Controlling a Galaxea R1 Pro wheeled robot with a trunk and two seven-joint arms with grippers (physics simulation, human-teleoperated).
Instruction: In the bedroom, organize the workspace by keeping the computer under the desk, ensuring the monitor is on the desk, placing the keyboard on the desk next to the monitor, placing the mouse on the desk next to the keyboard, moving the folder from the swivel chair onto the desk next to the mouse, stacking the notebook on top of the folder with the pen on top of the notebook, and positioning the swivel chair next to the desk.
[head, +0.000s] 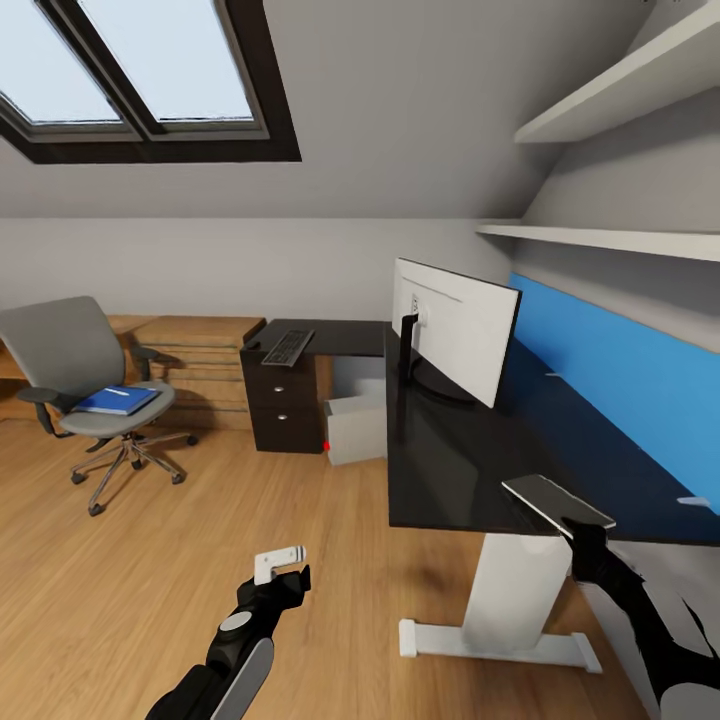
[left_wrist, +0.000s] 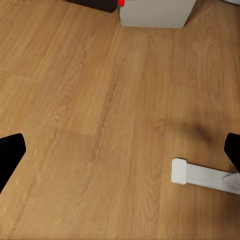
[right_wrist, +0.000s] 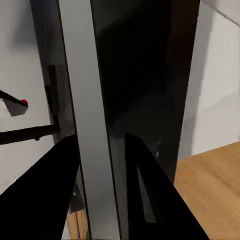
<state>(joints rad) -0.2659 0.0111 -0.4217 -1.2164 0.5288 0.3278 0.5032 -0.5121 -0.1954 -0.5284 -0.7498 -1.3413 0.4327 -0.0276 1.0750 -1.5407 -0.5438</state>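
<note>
— Where's the notebook (head: 556, 501)?

— Pinched in the right gripper (head: 580, 524), a thin pale-grey slab held tilted just over the near edge of the desk (head: 455, 465). The right wrist camera shows its edge between the 2 dark fingers (right_wrist: 150, 195), which are pressed onto it.

— And the rest, going out from the desk?

— The monitor (head: 455, 328) stands on the desk, white back toward us. The keyboard (head: 288, 347) lies on the far wing, above the drawer unit (head: 282, 400). The computer (head: 355, 427) sits on the floor under the desk, beside those drawers. The swivel chair (head: 85, 385) is well apart from the desk, with the blue folder (head: 116, 400) on its seat and a pen (head: 118, 393) lying on the folder.

— The left gripper (head: 281, 572)?

— Low over the wood floor (head: 200, 560), short of the desk's white leg (head: 510, 600), fingers spread and holding nothing.
</note>
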